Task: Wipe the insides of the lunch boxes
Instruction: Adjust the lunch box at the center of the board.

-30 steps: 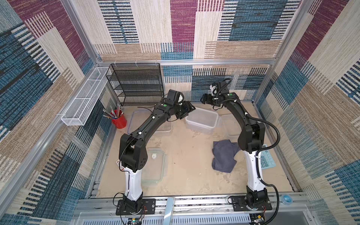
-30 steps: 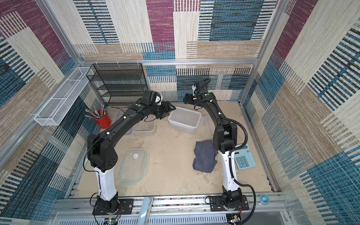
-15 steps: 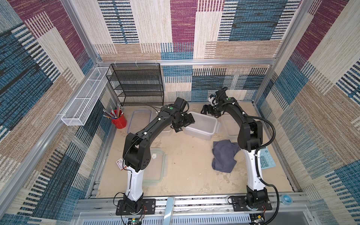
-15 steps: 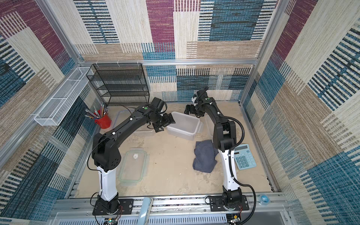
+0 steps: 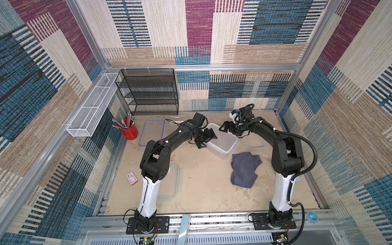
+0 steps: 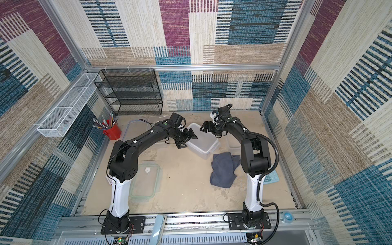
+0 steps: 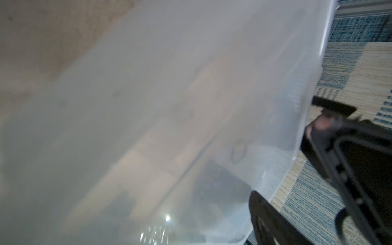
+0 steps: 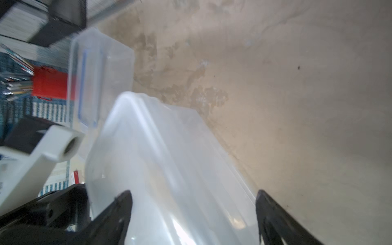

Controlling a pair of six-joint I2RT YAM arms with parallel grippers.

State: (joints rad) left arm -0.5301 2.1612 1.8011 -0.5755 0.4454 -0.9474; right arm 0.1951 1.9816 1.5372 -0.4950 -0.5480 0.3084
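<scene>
On the sandy table (image 5: 201, 191), toward the back and between the two arms, sits the deep frosted tub (image 5: 222, 143), open side up. Just beside its near corner, by the right arm, lies a crumpled grey cloth (image 5: 244, 169). Behind the left arm a shallow clear tub (image 5: 176, 119) stands near the black wire shelf (image 5: 148, 93). A small tub (image 5: 255, 145) sits under the right arm. At the deep tub's left end the left gripper (image 5: 209, 140) has its jaws spread wide, holding nothing. At the far end the right gripper (image 8: 191, 195) is equally wide, its fingers (image 8: 118, 210) either side of the tub's corner; whether they touch it I cannot tell.
</scene>
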